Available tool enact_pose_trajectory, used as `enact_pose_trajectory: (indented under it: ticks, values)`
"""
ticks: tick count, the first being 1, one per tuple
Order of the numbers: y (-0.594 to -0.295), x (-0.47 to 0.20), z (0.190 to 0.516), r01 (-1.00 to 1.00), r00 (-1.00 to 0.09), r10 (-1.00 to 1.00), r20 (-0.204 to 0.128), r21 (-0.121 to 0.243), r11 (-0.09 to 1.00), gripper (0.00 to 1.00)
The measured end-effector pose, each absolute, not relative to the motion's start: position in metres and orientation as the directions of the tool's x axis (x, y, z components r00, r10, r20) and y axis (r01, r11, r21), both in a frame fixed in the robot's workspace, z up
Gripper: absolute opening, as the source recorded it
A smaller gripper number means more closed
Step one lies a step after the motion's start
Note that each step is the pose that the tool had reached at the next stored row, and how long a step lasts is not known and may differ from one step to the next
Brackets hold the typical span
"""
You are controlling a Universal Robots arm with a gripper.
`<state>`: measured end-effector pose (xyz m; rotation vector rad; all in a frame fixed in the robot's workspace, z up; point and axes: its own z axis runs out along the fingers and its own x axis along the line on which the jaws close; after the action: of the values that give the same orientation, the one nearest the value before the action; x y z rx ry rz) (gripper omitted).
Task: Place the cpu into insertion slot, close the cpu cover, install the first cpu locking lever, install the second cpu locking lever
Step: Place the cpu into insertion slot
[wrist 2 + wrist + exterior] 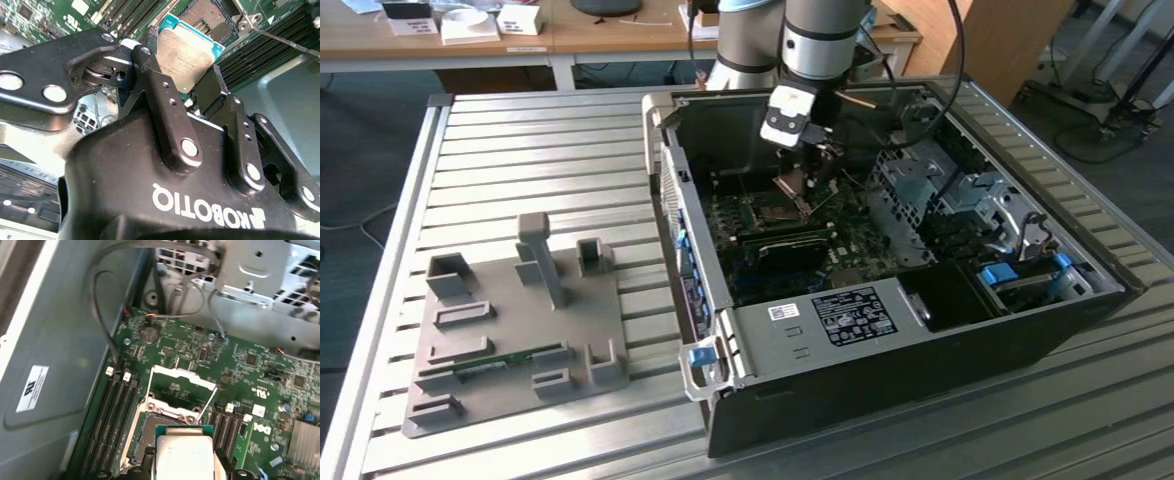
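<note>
cpu [182, 455] gripped; cpu cover [181, 375] raised, cables [98, 315] nearby.

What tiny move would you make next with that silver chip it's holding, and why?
Probably ease the chip down: the gripper holds it close over the bare socket, and the cover stands raised.

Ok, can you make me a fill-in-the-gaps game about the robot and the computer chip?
1. The black metal tool is ___ on the small flat square silvery-grey cpu.
2. The motherboard under the cpu is coloured ___.
3. The square dark metal-rimmed insertion slot has no chip in it yet, so it is ___.
Missing words: shut, green, empty.
</note>
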<state>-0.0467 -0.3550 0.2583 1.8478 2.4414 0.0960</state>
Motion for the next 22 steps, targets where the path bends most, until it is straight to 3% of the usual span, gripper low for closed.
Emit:
enact_pose_trajectory:
  ticks: [22]
  values:
    - [-0.355,-0.0467,0.2583,0.994,-0.055,0.998,-0.025,0.097,0.057,0.54]
